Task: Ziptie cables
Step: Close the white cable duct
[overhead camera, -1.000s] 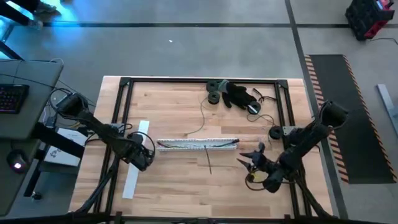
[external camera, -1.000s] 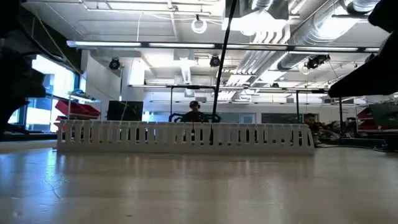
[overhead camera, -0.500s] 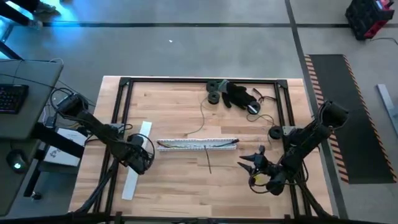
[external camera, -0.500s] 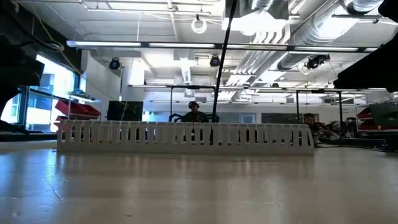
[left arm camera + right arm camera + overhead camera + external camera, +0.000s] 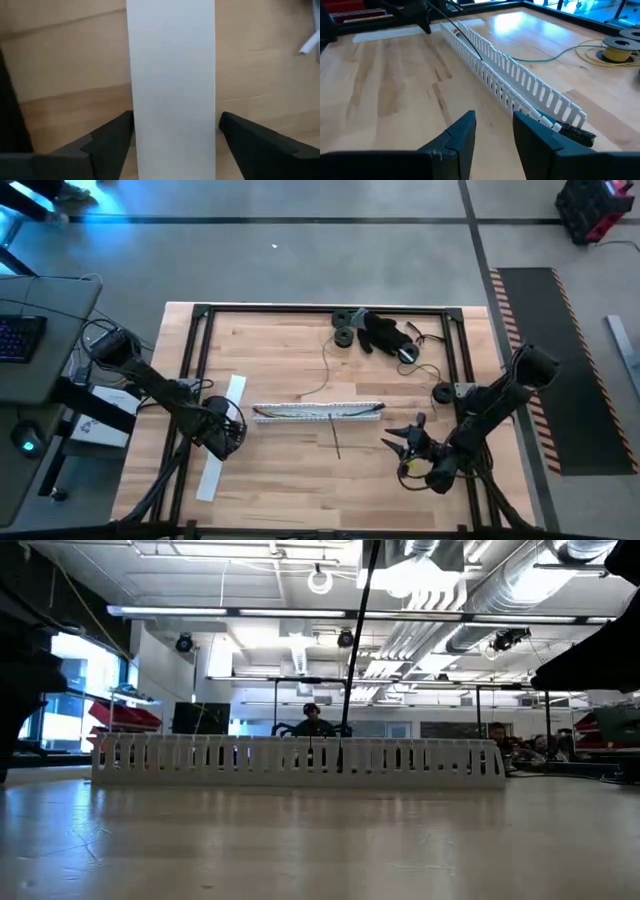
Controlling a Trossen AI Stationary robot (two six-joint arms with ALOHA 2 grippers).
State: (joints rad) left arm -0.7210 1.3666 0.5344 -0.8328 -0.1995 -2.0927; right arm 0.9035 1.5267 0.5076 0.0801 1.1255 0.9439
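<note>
The cables (image 5: 456, 32) lie inside the long white slotted duct (image 5: 318, 411) across the table's middle; their ends (image 5: 547, 122) poke out at its right end. A thin dark strip (image 5: 337, 438) sticks out from the duct's middle. My left gripper (image 5: 226, 436) hangs low and open over a flat white strip (image 5: 172, 75) at the table's left, with one finger on each side of it. I cannot tell whether the fingers touch it. My right gripper (image 5: 494, 135) stands open near the duct's right end, with nothing between its fingers.
Black round parts and a thin dark cord (image 5: 378, 332) lie at the far right. A yellow spool (image 5: 616, 50) with a green wire (image 5: 555, 54) sits near the table's far edge. Black frame rails (image 5: 196, 360) run along the table's edges.
My left gripper has shifted slightly over the flat white strip. The duct and the cables have stayed where they were.
</note>
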